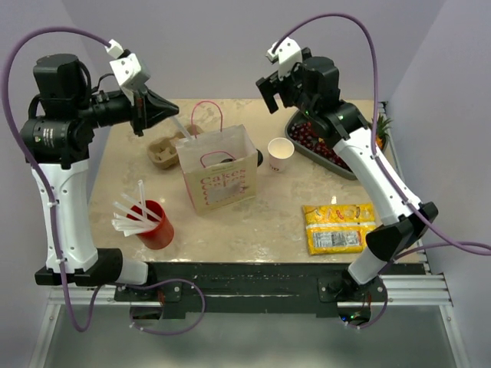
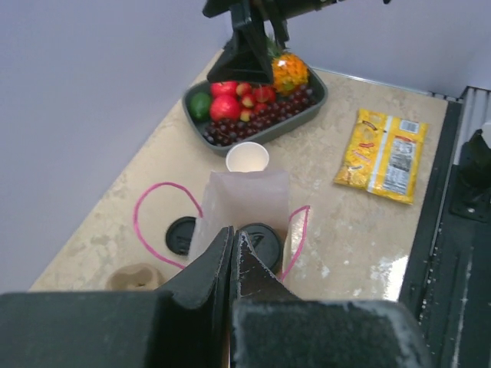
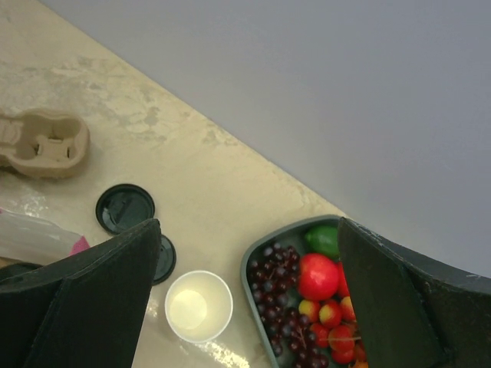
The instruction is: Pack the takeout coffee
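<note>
The paper bag (image 1: 219, 180) with pink handles stands open at the table's middle. A round black lid (image 2: 261, 241) shows inside its open top; this looks like the takeout coffee, with its cup hidden by the bag walls. My left gripper (image 1: 175, 115) is at the bag's left upper corner, jaws shut on a white straw, and the left wrist view (image 2: 232, 234) looks down into the bag. My right gripper (image 1: 268, 90) is open and empty, high above the table's back right, over the lidless cup (image 3: 199, 305) and fruit.
A lidless white cup (image 1: 281, 154) stands right of the bag. A spare black lid (image 2: 182, 234) lies behind the bag. There is a fruit tray (image 1: 307, 153) at back right, a yellow packet (image 1: 337, 228) at front right, a red cup of straws (image 1: 153, 224) at front left and a cardboard carrier (image 1: 163, 149) behind the bag.
</note>
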Available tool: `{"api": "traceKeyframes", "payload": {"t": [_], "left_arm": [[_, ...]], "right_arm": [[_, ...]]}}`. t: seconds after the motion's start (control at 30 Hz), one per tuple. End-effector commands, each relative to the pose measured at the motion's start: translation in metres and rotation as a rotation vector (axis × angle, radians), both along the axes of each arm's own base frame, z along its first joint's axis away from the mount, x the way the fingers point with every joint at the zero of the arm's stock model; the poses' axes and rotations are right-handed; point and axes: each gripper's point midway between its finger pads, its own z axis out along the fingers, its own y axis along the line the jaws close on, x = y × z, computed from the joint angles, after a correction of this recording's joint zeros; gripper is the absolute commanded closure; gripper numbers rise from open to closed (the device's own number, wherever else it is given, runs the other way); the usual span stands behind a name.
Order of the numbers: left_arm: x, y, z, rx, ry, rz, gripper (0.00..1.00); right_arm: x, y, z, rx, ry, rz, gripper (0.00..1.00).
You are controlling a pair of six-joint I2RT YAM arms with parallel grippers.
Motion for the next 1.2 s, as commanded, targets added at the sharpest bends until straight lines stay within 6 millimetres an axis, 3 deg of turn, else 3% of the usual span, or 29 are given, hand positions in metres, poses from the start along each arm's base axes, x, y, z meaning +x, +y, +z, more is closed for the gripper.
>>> {"api": "traceKeyframes", "payload": {"t": [0.0, 0.07, 0.1, 0.13, 0.17, 0.27, 0.37, 0.43, 0.53, 0.7, 0.73, 0.77, 0.8, 0.83, 0.93, 1.03, 1.17], "left_arm": [[-0.005, -0.011, -0.025, -0.050, 0.120, -0.086, 1.00], [0.000, -0.007, -0.039, -0.038, 0.141, -0.044, 0.94], [0.005, -0.006, -0.053, -0.034, 0.177, -0.032, 0.65], [0.005, -0.004, -0.053, -0.032, 0.169, -0.011, 0.55], [0.008, -0.004, -0.046, -0.032, 0.126, -0.006, 0.41], [0.018, 0.002, -0.019, -0.056, 0.016, 0.072, 0.24], [0.034, 0.015, 0.005, -0.073, -0.089, 0.192, 0.15], [0.051, 0.030, 0.011, -0.091, -0.103, 0.315, 0.13], [0.073, 0.052, 0.021, -0.119, -0.164, 0.474, 0.11], [0.104, 0.087, 0.011, -0.129, -0.201, 0.686, 0.03], [0.114, 0.093, 0.008, -0.130, -0.197, 0.716, 0.02], [0.119, 0.096, 0.009, -0.138, -0.195, 0.736, 0.02], [0.127, 0.119, 0.008, -0.160, -0.175, 0.810, 0.01], [0.141, 0.130, 0.000, -0.171, -0.142, 0.842, 0.01], [0.157, 0.167, 0.002, -0.238, -0.115, 0.932, 0.00], [0.162, 0.179, 0.013, -0.220, -0.168, 0.950, 0.00], [0.162, 0.187, 0.037, -0.213, -0.265, 0.973, 0.00]], "right_arm": [[0.001, -0.019, -0.011, 0.002, 0.080, -0.063, 0.01], [0.001, -0.021, -0.011, 0.008, 0.085, -0.063, 0.01], [0.000, -0.020, -0.013, 0.010, 0.091, -0.058, 0.01], [-0.002, -0.019, -0.011, 0.014, 0.090, -0.049, 0.01], [-0.003, -0.019, -0.011, 0.015, 0.089, -0.046, 0.01], [-0.008, -0.017, -0.015, 0.003, 0.105, -0.013, 0.01], [-0.018, -0.011, -0.025, -0.012, 0.148, 0.047, 0.01], [-0.020, -0.013, -0.030, 0.006, 0.181, 0.026, 0.01], [-0.019, -0.027, -0.041, 0.000, 0.224, -0.067, 0.01], [-0.005, -0.065, -0.031, 0.034, 0.166, -0.332, 0.01], [-0.001, -0.078, -0.023, 0.040, 0.133, -0.411, 0.01], [0.004, -0.085, -0.001, 0.098, 0.070, -0.474, 0.01], [0.009, -0.093, 0.007, 0.114, 0.043, -0.529, 0.01], [0.008, -0.097, 0.038, 0.170, -0.022, -0.547, 0.01], [0.004, -0.106, 0.093, 0.285, -0.159, -0.568, 0.01], [-0.003, -0.111, 0.121, 0.300, -0.246, -0.561, 0.01], [-0.012, -0.123, 0.141, 0.307, -0.316, -0.586, 0.01]]}}
